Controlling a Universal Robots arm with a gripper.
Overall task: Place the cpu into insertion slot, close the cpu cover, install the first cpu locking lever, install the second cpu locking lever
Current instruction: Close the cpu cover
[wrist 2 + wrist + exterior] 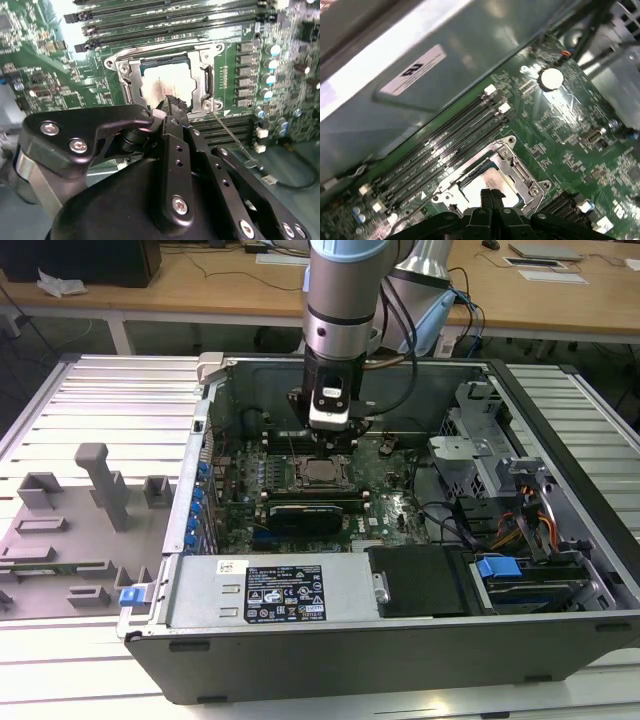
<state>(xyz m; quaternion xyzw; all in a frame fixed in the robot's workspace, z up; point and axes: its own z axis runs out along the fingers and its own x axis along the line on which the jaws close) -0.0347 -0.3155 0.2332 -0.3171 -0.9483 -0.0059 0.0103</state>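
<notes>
The cpu point(170, 82) lies flat in the insertion slot point(120, 62) on the green board, its pale top showing through the window of the cpu cover point(131, 80), which lies down over it. From the socket's corner a thin metal lever rod point(232, 137) runs out over the memory slots. My gripper point(172, 101) hovers just above the cpu's edge with its black fingers pressed together and nothing between them. In the first wrist view the gripper point(491, 192) sits over the cpu point(485, 177). In the exterior view the gripper point(330, 438) hangs over the socket point(322, 472).
The open computer case point(400, 640) surrounds the board. Long black memory slots point(165, 20) flank the socket. A black card point(310, 512) lies in front of it, with drive bays and cables point(520, 530) at the exterior view's right. A grey fixture point(100, 480) stands on the table at its left.
</notes>
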